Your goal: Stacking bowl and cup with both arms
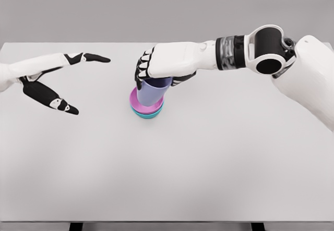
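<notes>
Right hand (156, 69) grips the lavender cup (152, 91), now seated in the pink bowl (136, 101); only release seems left. Left hand (52, 82) hovers open, far left.

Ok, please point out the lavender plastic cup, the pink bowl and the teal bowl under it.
lavender plastic cup (152, 93), head view, front wall.
pink bowl (136, 102), head view, left rim.
teal bowl (148, 115), head view, lower outer edge.

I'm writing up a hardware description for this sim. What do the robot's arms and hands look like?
Both arms are smooth white shells. The right arm has a rounded black joint with white rings and a grey-and-black banded wrist section. The right hand has a white back and black fingers with white segments. The left hand shows black fingers with small white patches. No cables or sleeves are visible.
</notes>
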